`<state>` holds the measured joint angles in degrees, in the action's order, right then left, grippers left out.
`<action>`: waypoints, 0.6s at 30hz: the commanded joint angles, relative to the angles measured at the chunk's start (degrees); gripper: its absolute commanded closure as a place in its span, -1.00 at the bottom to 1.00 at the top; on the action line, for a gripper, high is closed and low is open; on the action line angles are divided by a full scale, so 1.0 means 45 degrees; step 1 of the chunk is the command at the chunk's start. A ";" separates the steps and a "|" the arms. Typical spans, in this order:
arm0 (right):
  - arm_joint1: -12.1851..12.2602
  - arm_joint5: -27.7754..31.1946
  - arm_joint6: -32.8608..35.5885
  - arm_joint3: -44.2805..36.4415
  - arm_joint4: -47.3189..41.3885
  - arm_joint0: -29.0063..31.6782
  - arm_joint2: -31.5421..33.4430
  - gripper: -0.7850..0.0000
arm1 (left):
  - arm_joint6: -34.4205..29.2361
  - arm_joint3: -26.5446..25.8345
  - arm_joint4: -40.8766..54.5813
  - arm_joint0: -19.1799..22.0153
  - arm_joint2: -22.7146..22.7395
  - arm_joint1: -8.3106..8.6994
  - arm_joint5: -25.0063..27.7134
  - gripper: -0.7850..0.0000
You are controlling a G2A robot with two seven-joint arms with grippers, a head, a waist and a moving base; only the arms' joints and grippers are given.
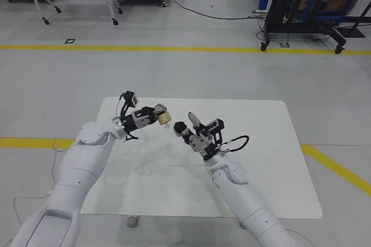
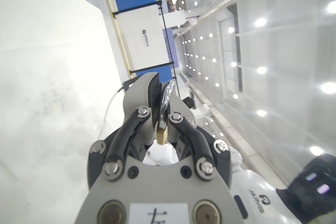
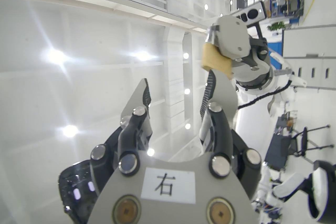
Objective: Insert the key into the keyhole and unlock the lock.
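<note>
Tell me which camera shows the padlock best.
The right wrist view: the padlock shows its brass body side-on, clamped in the left gripper. The left wrist view gives a narrow edge between the fingers; the top view, a small brass speck.

Top: from overhead, steeply down onto the table (image 1: 260, 185), farthest off. Left wrist: close behind the left gripper (image 2: 161, 87), facing wall and ceiling. Right wrist: close behind the right gripper (image 3: 178, 80), facing the lock (image 3: 215, 60), shared by all three, at the table's 11 o'clock.
</note>
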<state>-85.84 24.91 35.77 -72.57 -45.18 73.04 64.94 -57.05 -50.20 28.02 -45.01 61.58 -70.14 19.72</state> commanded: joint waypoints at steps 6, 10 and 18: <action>0.0573 0.0518 -0.3261 -0.4500 0.4827 0.2965 0.2266 -1.00 | 0.2958 -0.1793 -0.4259 -0.0491 -0.1287 -0.0096 -0.1819 1.00; 0.0696 -0.0308 -0.4672 -0.6346 0.7214 0.4194 0.2728 -1.00 | 0.3156 -0.1976 -0.5666 -0.0312 -0.2394 -0.0344 -0.3828 1.00; 0.0696 -0.0308 -0.4672 -0.6346 0.7214 0.4194 0.2728 -1.00 | 0.3741 -0.1272 -0.6692 0.0229 -0.3711 -0.0894 -0.5268 1.00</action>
<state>-82.70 23.53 14.76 -101.11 -12.78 91.91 77.21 -40.56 -56.62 -1.72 -44.19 45.45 -73.88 -2.93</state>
